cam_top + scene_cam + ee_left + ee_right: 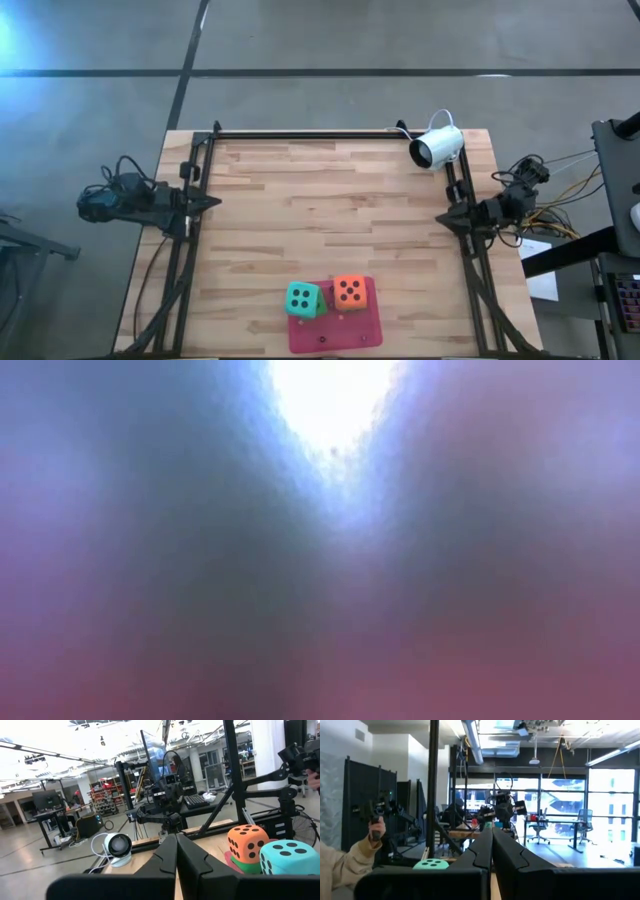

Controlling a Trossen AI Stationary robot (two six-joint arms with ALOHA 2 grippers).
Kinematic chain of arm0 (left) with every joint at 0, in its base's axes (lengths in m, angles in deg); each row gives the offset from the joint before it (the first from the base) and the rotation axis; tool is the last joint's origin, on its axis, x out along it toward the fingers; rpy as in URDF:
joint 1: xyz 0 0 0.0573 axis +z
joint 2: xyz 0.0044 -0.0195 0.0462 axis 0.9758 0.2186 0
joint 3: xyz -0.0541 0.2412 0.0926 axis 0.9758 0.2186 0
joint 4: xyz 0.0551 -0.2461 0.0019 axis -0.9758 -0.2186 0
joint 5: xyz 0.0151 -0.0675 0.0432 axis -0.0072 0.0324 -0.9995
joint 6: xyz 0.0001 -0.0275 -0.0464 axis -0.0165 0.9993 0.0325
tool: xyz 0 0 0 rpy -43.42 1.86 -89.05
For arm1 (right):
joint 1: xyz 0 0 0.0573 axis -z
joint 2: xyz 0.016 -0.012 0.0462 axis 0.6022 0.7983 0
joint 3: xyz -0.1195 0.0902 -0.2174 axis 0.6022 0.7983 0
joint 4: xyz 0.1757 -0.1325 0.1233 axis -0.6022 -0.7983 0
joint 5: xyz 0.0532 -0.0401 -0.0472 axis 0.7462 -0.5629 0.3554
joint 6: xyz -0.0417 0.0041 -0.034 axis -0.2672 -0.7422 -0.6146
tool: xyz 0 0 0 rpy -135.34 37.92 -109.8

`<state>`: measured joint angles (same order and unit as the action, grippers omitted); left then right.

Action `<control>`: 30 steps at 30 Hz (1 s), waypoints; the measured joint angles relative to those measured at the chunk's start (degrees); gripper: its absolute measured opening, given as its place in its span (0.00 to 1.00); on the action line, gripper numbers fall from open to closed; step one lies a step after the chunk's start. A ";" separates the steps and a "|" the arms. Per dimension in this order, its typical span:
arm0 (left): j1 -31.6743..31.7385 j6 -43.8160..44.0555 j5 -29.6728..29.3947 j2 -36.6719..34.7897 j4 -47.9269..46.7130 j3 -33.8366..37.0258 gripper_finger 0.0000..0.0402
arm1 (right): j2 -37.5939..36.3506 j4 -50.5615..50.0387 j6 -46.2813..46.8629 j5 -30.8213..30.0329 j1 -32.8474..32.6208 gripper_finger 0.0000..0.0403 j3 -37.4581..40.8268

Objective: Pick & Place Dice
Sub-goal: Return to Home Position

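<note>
The dice sit on a flat pink mat [335,330] near the table's near edge. A teal die [303,298] stands beside an orange-red die [350,291], and a sliver of a green die [319,300] shows between them. In the left wrist view the orange-red die [247,842] rests on top of the green die [245,866], with the teal die [287,857] beside them. A second green die does not show. My left gripper [210,202] is shut at the table's left edge. My right gripper [443,218] is shut at the right edge. Both are far from the dice.
A white camera [437,147] on a cable stands at the table's far right corner. A black frame [300,133] runs along the far edge and both sides. The low view shows only a blur. A person's hand [376,827] holds a controller beyond the table.
</note>
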<state>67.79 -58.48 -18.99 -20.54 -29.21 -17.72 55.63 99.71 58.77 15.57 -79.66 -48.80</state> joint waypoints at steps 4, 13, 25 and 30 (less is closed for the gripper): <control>0.00 0.10 -0.02 -0.02 0.19 0.53 0.02 | -0.17 0.41 -0.37 0.37 0.00 0.02 0.61; 0.02 0.42 -0.84 0.00 6.52 6.04 0.02 | -0.13 1.92 1.10 0.27 0.02 0.02 6.83; 0.35 -1.14 -11.21 0.00 21.20 19.00 0.02 | -0.01 1.66 3.62 -1.79 0.04 0.02 8.36; 0.37 1.68 -11.15 0.00 21.98 21.43 0.02 | -0.06 1.79 4.37 -1.79 0.04 0.02 8.34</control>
<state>68.16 -56.79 -30.14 -20.54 -7.23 3.71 55.57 101.50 63.14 13.78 -79.62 -40.46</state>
